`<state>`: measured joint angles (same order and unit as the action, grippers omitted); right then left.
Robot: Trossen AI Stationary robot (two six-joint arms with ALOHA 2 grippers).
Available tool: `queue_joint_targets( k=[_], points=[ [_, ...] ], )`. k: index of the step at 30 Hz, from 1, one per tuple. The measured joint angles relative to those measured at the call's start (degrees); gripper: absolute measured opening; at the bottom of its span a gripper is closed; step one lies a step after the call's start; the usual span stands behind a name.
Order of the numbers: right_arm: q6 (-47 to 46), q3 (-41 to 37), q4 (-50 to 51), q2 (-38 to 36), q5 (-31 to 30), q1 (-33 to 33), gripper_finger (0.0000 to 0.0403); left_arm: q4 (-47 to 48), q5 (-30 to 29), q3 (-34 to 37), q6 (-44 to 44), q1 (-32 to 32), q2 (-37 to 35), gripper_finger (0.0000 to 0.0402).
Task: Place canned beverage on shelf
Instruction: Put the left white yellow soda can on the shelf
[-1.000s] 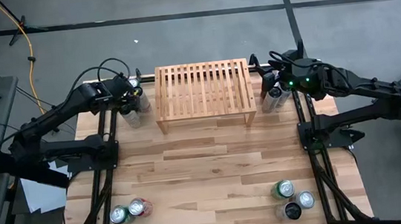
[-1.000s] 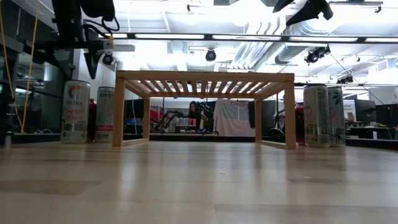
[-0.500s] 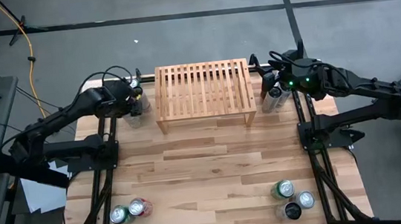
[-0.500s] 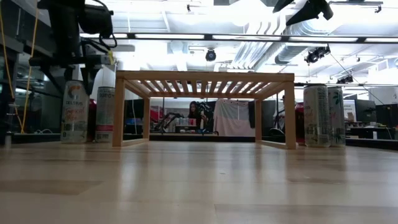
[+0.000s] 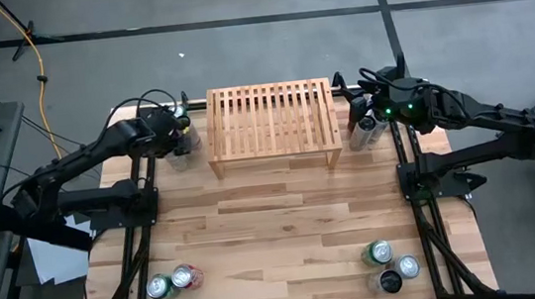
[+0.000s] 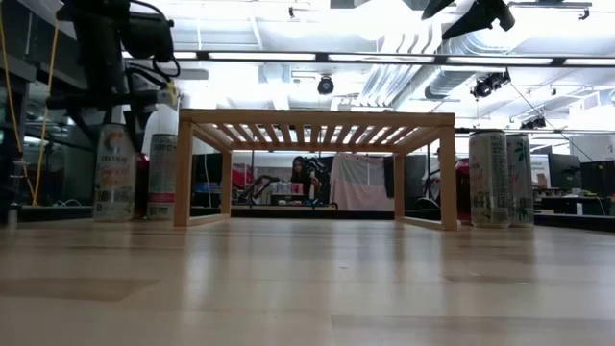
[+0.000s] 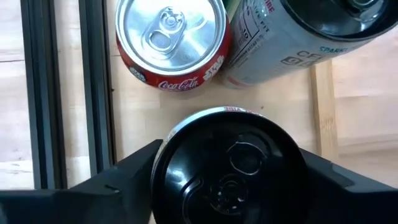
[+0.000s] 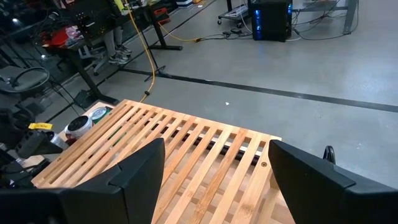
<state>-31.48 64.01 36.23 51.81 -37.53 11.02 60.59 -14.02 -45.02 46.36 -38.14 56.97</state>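
The left gripper (image 7: 227, 180) has come down around the black-topped tall can (image 7: 229, 167). Its dark fingers (image 7: 127, 171) have narrowed toward the can's sides.

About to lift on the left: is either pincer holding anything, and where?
The left pincer straddles the black-topped can near its top; whether it grips yet cannot be told. The right pincer is open and holds nothing.

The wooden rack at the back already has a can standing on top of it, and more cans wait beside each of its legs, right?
Not quite. The high view shows the shelf with nothing on its slats. Cans do stand beside both legs, on the table.
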Motion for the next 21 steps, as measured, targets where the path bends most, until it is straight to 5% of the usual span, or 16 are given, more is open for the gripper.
queue_joint_targets(
  k=[9,14,21],
  points=[
    [-1.3,0.0,0.0,0.0,0.0,0.0,0.0272,10.1,1.0,-9.8,-2.4,2.0,-3.7,0.0238],
    [-1.3,0.0,0.0,0.0,0.0,0.0,0.0272,16.8,4.8,-21.8,-4.8,5.1,-4.5,0.0238],
    [-1.3,0.0,0.0,0.0,0.0,0.0,0.0272,12.9,5.0,-41.7,-10.9,11.1,2.2,0.0238]
  ],
)
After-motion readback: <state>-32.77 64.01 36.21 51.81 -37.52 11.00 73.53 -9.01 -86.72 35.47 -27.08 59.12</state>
